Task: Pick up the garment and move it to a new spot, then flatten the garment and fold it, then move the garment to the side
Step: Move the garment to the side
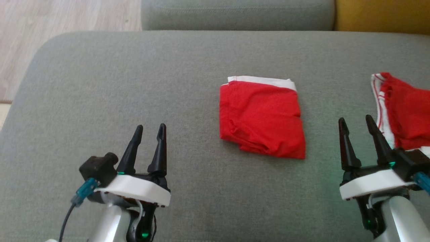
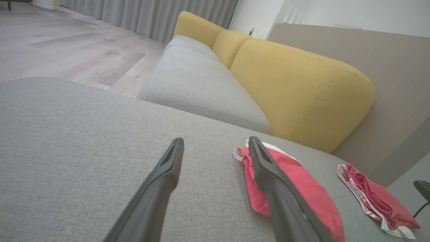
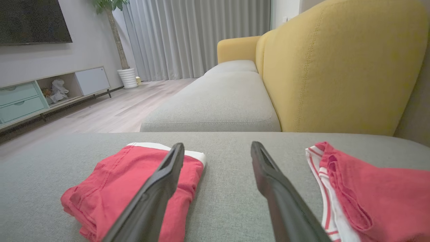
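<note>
Grey sofa cushion (image 1: pixel 100 84) carries it all: the red garment (image 1: pixel 262 117) lies folded near its middle, nothing touching it. Your left gripper (image 1: pixel 151 126) and right gripper (image 1: pixel 355 118) hover toward the near edge on either side, jaws wide apart and empty. Pinch only the top layer and the fold will likely spill open as you shift it; the right gripper also sits just beside a second red garment (image 1: pixel 406 114) at the right edge and could snag it. Beyond, the open cubby of a low cabinet (image 3: pixel 20 101) holds something pale, too small to name.
</note>
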Motion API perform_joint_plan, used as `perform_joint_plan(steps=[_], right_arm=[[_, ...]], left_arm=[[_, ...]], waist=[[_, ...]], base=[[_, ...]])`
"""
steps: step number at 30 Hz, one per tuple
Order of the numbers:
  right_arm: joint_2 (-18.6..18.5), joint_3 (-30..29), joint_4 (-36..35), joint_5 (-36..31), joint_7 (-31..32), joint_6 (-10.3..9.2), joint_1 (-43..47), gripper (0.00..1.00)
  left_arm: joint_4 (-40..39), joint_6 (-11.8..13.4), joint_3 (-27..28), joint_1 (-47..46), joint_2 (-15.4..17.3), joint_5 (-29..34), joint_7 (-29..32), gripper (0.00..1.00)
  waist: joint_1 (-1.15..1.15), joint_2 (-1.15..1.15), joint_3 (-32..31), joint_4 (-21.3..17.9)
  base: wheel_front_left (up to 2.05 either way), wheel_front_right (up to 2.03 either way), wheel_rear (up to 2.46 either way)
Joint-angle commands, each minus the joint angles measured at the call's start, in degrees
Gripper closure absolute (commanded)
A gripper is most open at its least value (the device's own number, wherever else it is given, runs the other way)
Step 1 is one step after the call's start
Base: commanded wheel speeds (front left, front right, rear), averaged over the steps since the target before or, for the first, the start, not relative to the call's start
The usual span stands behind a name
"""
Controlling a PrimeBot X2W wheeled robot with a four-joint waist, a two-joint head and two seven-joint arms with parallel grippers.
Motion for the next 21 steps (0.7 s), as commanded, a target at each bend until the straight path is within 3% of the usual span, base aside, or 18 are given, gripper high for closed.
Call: perform_joint_plan(steps=[1, 12, 21], right_arm=[[-0.33, 1.03, -1.79, -0.16, -0.36, -0.05, -2.21, 0.0], [-0.78, 6.02, 6.07, 13.75, 6.27, -0.05, -9.5, 0.0], [-0.89, 7.04, 14.65, 18.46, 9.71, -0.05, -15.16, 0.0]], left_arm=[[-1.86, 0.24, 1.62, -2.33, 0.29, 0.17, -0.7, 0.0], [-0.79, 0.21, -0.74, -5.14, 0.29, 0.44, -0.7, 0.0], [-0.86, 0.46, -2.46, -6.93, 0.29, 0.81, -0.7, 0.0]], waist=[[0.0, 0.0, 0.24, 0.28], [0.0, 0.0, 7.06, 4.29], [0.0, 0.0, 10.16, 6.51]], base=[[0.0, 0.0, 0.0], [0.0, 0.0, 0.0], [0.0, 0.0, 0.0]])
